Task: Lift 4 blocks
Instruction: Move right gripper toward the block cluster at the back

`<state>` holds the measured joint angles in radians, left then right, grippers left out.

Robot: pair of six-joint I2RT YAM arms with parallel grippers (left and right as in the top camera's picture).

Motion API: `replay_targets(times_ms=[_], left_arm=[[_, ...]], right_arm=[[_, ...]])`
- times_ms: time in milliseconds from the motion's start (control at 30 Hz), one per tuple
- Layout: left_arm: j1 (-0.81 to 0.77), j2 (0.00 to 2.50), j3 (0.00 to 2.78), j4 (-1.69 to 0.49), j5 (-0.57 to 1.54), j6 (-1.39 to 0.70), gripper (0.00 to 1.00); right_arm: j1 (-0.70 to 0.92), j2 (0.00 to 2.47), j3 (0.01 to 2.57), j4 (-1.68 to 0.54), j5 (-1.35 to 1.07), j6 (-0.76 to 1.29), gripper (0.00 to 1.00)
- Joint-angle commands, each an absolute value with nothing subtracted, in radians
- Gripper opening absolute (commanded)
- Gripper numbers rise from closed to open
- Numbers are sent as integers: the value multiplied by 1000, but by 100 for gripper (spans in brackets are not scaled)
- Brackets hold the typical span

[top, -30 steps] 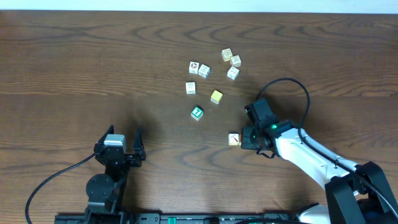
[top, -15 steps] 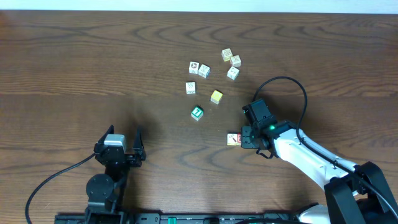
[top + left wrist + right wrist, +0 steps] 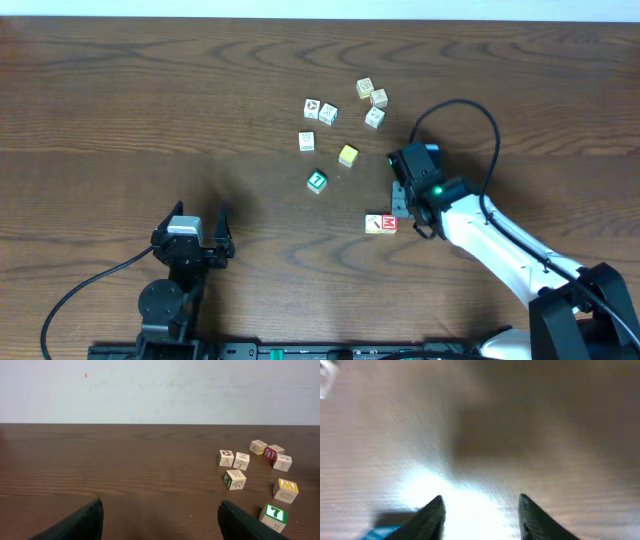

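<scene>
The red block (image 3: 380, 223) sits on the table (image 3: 120, 110). The right gripper (image 3: 480, 507) is just beside it, jaws apart, holding nothing. Up and left of the red block sit the yellow block (image 3: 348, 155) and the green block (image 3: 316, 181), each with room all around. Far left of the red block, near the table's front edge, the left gripper (image 3: 225, 235) is spread wide and empty. Bare wood lies between.
</scene>
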<state>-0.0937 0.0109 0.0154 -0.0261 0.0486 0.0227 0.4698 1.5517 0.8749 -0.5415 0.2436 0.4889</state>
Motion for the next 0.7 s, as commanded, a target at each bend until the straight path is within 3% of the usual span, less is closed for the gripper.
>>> replay_targets(times_ms=[0,167,667], left_arm=[[-96,7,4,-70,33,17,73],[-96,7,4,-70,33,17,73],[-96,7,4,-70,33,17,73]], right_arm=[[472,1562,946,-538,219,432,55],[472,1563,990,-472,128,359,63],[505,1663,1027,-277,91,599,72]])
